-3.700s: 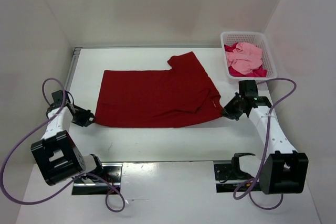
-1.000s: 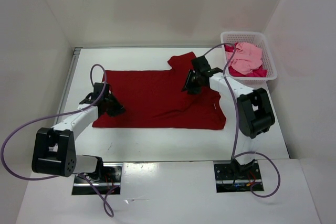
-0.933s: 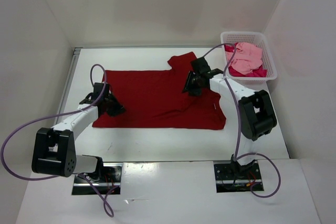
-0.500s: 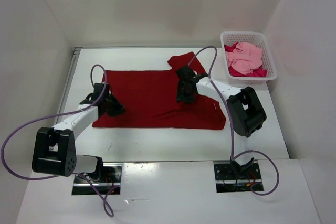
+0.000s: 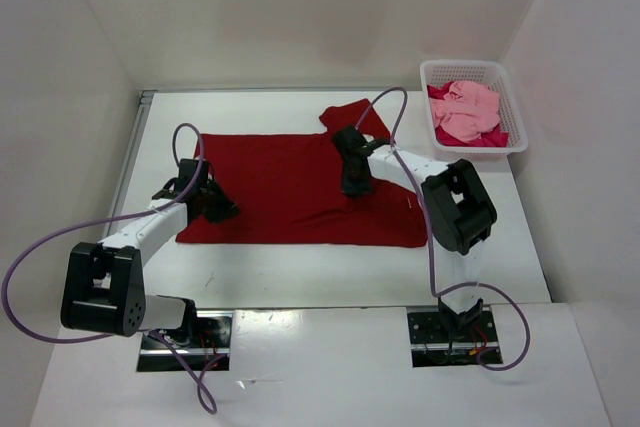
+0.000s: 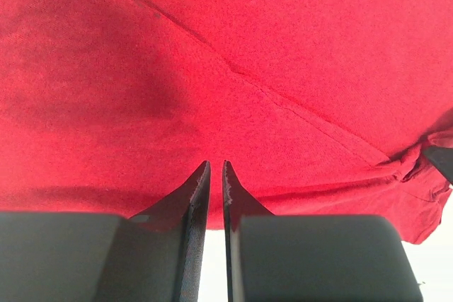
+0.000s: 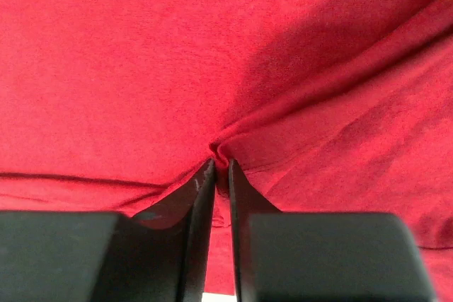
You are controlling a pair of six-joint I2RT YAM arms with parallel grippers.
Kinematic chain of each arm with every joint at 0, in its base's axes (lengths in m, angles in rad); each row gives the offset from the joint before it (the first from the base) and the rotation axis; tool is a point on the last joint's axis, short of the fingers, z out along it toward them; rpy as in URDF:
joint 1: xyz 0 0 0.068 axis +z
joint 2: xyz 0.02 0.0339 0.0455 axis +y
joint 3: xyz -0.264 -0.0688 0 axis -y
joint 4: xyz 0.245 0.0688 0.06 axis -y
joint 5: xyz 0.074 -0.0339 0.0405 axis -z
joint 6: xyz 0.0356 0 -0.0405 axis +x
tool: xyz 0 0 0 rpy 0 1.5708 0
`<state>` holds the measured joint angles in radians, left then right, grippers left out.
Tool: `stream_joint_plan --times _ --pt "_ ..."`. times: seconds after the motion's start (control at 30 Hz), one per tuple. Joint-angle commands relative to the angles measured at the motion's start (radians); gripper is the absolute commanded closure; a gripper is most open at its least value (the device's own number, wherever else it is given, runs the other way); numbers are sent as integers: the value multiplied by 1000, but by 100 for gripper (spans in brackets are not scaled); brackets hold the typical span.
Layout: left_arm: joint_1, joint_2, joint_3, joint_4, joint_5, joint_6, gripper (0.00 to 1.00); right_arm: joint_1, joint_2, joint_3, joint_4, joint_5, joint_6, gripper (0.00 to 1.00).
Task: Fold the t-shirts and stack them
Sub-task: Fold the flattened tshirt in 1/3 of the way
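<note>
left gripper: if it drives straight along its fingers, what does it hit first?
The dark red t-shirt. The left gripper has its tips over the shirt's near edge, pointing into the cloth, with the table underneath. I can't tell whether they touch it or sit just above it.

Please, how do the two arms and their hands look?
The left arm and right arm have white links with bulky black joints; a purple cable runs along each. The left hand and right hand have two black tapered fingers each.
</note>
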<state>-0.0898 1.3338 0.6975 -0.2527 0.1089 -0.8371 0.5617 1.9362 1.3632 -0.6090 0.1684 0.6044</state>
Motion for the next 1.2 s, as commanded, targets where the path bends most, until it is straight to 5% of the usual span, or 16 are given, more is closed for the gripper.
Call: stream_joint_plan --times 0.0,0.43,0.53,0.6,0.67,1.0,1.03,1.17 --pt "2 8 -6 38 6 12 82 10 7 66 -23 33 -5 87" --pt "2 36 51 29 17 21 80 10 125 316 -23 -24 -5 95" --pt "2 45 60 29 17 21 79 10 178 358 -23 -38 4 86" --pt "2 45 69 29 17 21 78 10 188 358 5 -49 17 68" --pt "2 45 79 20 17 21 78 10 188 358 18 -79 17 61" --pt "2 5 69 -20 -15 59 77 -23 -104 119 72 -109 58 57" --pt "2 5 60 -20 -24 59 77 -23 -138 32 89 -128 72 58" --pt "2 27 51 -10 -14 59 77 -32 -262 -188 155 -168 129 95"
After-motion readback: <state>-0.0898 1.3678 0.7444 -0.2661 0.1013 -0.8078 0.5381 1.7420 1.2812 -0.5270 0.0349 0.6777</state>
